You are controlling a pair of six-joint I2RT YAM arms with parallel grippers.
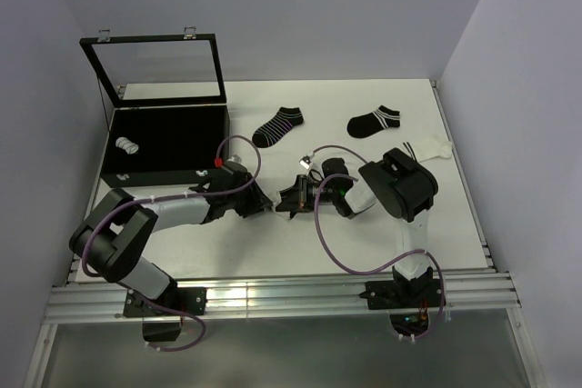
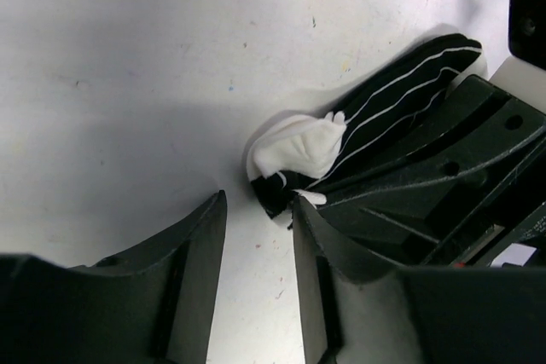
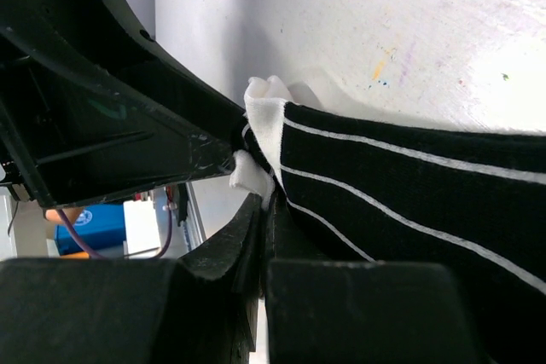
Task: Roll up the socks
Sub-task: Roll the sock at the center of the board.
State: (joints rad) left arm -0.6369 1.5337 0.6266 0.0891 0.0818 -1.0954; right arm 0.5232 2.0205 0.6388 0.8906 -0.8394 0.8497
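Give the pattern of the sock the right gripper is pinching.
Sock: black, thin white stripes, white end; right wrist view.

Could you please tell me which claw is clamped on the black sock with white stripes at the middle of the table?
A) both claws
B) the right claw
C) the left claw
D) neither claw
B: the right claw has its fingers pressed together on the black striped sock, while the left claw stands open just short of the sock's white end, holding nothing.
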